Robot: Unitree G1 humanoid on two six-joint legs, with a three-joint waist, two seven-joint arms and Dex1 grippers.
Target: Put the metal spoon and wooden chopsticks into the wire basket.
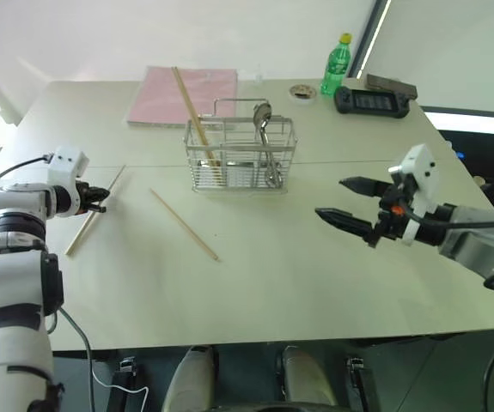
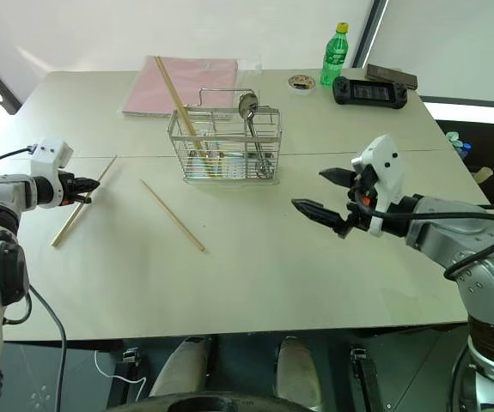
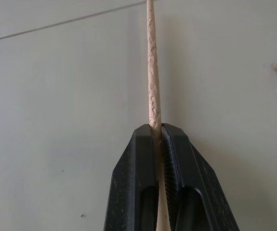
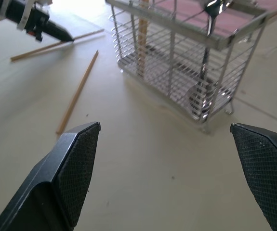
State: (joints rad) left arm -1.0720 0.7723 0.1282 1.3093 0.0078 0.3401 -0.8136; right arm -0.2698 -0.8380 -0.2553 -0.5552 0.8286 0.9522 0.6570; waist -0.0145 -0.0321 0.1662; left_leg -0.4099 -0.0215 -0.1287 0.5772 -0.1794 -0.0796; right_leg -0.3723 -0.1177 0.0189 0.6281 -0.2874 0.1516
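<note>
The wire basket [image 1: 240, 156] stands at mid-table. The metal spoon [image 1: 264, 116] stands inside it, bowl up, and two of the wooden chopsticks [image 1: 192, 107] lean out of its left side. Another chopstick [image 1: 184, 225] lies loose on the table in front of the basket. At the left, my left gripper [image 1: 100, 197] is shut on a fourth chopstick [image 3: 152, 91], near its middle and low over the table. My right gripper [image 1: 348, 201] hangs open and empty above the table, to the right of the basket and nearer to me; its fingers [image 4: 75, 163] stand wide apart.
A pink folder [image 1: 182, 93] lies behind the basket. At the far right stand a green bottle [image 1: 336, 64], a roll of tape [image 1: 302, 90] and a black game controller [image 1: 371, 100]. The table's left edge is close to my left arm.
</note>
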